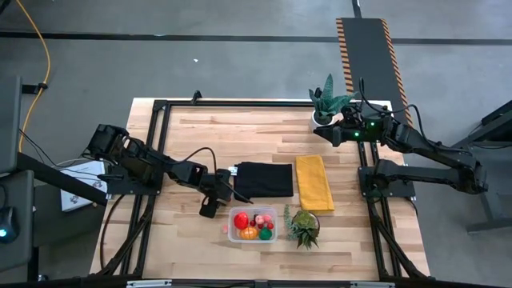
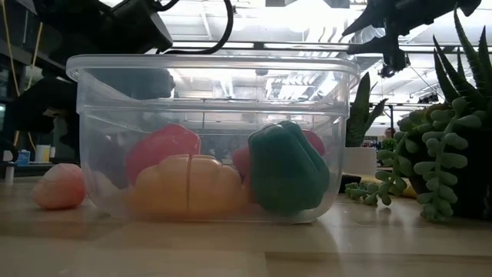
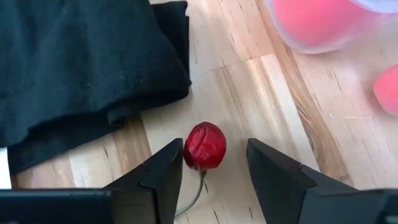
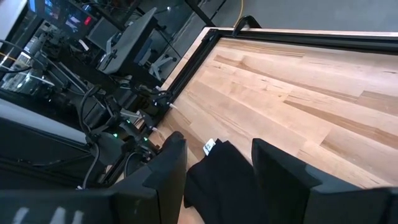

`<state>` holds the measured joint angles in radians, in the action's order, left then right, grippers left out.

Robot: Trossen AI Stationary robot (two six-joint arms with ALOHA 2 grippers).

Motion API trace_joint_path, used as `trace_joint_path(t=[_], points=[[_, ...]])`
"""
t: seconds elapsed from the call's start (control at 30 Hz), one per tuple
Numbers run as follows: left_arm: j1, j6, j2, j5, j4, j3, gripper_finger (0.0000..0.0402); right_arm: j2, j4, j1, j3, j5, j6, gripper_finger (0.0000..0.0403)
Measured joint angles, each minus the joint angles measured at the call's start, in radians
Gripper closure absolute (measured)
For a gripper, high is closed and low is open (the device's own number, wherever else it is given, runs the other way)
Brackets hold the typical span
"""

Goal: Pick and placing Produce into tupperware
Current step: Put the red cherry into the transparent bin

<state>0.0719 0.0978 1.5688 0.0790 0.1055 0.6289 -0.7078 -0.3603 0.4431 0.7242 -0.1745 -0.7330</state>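
Note:
A small dark-red berry [image 3: 204, 145] with a thin stem lies on the wooden table beside the black cloth [image 3: 81, 62]. My left gripper [image 3: 214, 148] is open, pointing steeply down, with one finger on each side of the berry. The clear tupperware [image 1: 253, 224] stands just right of it and holds a red [image 2: 161, 150], an orange [image 2: 188, 185] and a green [image 2: 286, 169] piece of produce. A pink berry [image 2: 59, 186] rests on the table outside the tub's left wall. My right gripper [image 1: 322, 132] waits open, raised over the far right. My left gripper has the berry between its open fingers, which come from above at a slant. One fingertip [image 3: 174, 158] stands right against the berry's side [image 3: 188, 148]; I cannot tell whether it touches. The other fingertip is clear of the berry, which lies on the table.
A yellow cloth [image 1: 314, 182] lies right of the black cloth. One spiky potted plant [image 1: 303, 226] stands right of the tub, another [image 1: 328, 102] at the far right edge. Bare wood stretches across the far and left parts of the table.

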Motion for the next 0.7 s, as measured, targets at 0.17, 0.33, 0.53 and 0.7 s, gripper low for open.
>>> trace_joint_path(t=[0.17,0.33,0.53,0.7], points=[[0.000,0.000,0.000,0.018,0.001,0.000,0.0254,0.000,0.000,0.000,0.000,0.001,0.000,0.0231],[0.000,-0.001,0.000,0.018,0.002,0.000,0.0268,0.000,0.000,0.000,0.000,0.001,0.000,0.0231],[0.000,-0.019,0.000,0.019,0.004,0.000,0.0282,0.000,0.000,0.000,0.000,0.001,0.000,0.0231],[0.000,-0.024,0.000,0.019,0.006,0.000,0.0286,0.000,0.000,0.000,0.000,0.001,0.000,0.0231]])
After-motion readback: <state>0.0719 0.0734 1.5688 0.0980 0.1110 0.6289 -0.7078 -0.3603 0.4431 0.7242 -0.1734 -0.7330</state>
